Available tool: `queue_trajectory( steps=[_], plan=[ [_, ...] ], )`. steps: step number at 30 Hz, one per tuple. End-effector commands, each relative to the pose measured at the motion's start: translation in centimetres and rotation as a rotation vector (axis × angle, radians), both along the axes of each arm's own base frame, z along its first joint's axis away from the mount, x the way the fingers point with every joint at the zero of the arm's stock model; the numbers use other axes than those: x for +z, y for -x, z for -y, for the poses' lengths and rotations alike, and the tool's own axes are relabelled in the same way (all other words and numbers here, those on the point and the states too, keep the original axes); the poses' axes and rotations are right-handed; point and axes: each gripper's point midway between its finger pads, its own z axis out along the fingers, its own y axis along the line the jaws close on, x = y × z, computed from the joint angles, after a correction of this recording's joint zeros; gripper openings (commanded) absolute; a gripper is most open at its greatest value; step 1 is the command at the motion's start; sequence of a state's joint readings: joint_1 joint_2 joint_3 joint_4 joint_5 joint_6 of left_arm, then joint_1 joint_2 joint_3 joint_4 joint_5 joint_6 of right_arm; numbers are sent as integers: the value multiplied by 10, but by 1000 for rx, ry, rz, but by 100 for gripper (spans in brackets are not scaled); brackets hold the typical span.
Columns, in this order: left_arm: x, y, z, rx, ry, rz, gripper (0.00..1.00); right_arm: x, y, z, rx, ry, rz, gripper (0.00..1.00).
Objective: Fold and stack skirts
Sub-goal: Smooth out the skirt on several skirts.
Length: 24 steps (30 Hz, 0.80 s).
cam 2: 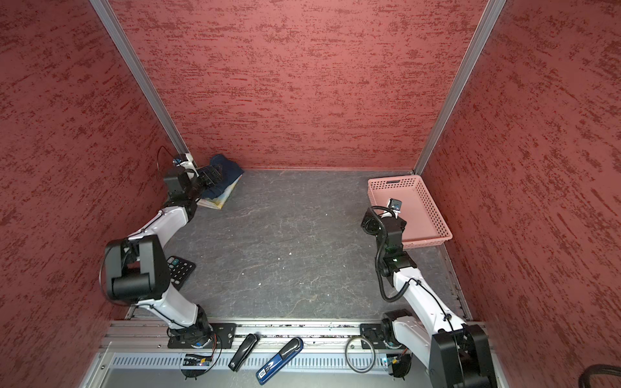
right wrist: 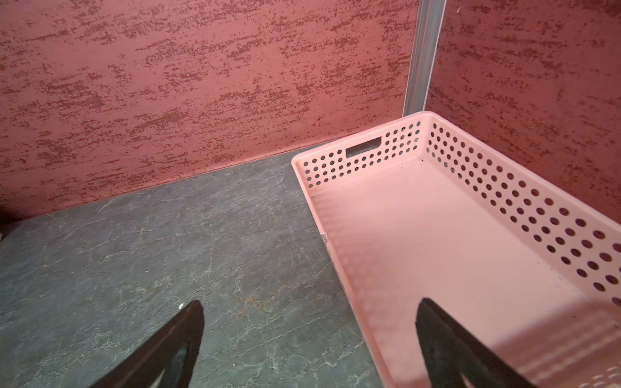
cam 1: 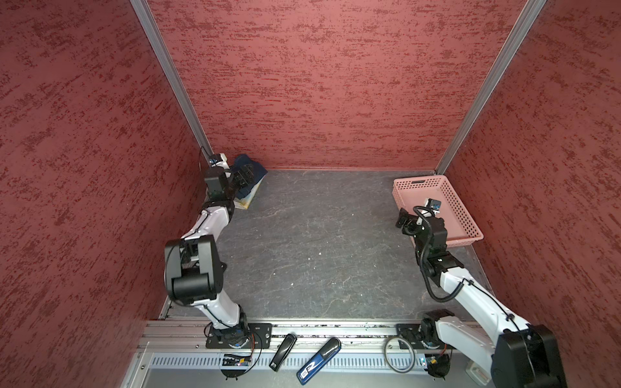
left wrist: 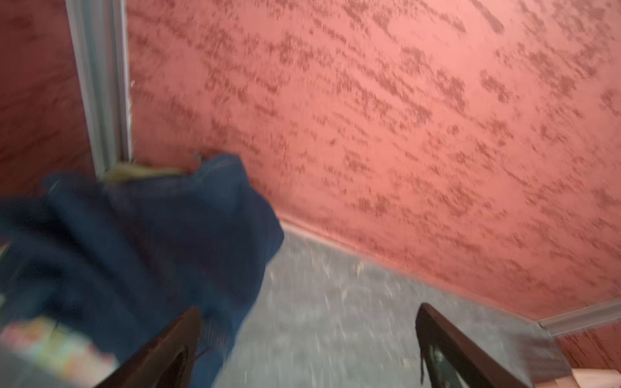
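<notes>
We are looking into a robot test cell in a lab, not a home. Red textured panels point(cam 1: 319, 84) close three sides, held by bare aluminium posts point(cam 1: 168, 74). A left arm point(cam 1: 215, 221) and a right arm point(cam 1: 470, 295) are bolted to a metal rail point(cam 1: 363, 332) fronting a dark stone-pattern bench point(cam 1: 319, 242), with a loose cable point(cam 1: 386, 354) and a small circuit board point(cam 1: 235, 362) below.

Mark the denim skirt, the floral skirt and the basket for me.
denim skirt point(left wrist: 168, 228): left wrist view, middle of the blue cloth.
floral skirt point(cam 2: 219, 199): a top view, pale edge showing from under the denim.
basket point(right wrist: 336, 164): right wrist view, perforated end wall beside the handle slot.
</notes>
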<state>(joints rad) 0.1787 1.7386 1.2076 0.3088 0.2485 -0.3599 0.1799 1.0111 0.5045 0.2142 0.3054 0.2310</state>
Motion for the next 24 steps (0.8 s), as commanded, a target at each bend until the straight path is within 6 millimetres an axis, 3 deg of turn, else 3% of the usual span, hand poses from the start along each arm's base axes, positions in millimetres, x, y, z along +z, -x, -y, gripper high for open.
queue_trajectory(
  steps=[1,4,7,9,11,13,15,18,20,22,24],
  plan=[
    [-1,-40,-20,22,60,59,100,14,-2,1,2,-21,47,99],
    [-52,-56,-43,80,149,-55,100,16,1,9,-27,7,36,99],
    [-106,-49,-58,142,226,-224,99,15,1,17,-48,16,27,99],
    [-126,-42,-66,158,259,-297,100,10,-3,20,-47,9,17,99],
    [-134,-40,-71,147,266,-341,100,5,-8,27,-64,16,7,99],
    [-120,-39,-74,131,240,-303,100,3,-11,36,-88,35,11,99],
    [-84,-37,-71,111,187,-169,100,2,-10,47,-108,40,37,99],
    [-29,-18,-59,76,132,9,99,-3,-9,59,-120,30,106,99],
    [-5,4,-42,32,85,96,100,-13,-12,56,-88,63,139,99],
    [1,32,-13,-15,0,123,100,-25,-13,59,-93,87,149,99],
    [-11,57,10,-29,-98,66,100,-32,-14,59,-87,113,176,99]
  ],
)
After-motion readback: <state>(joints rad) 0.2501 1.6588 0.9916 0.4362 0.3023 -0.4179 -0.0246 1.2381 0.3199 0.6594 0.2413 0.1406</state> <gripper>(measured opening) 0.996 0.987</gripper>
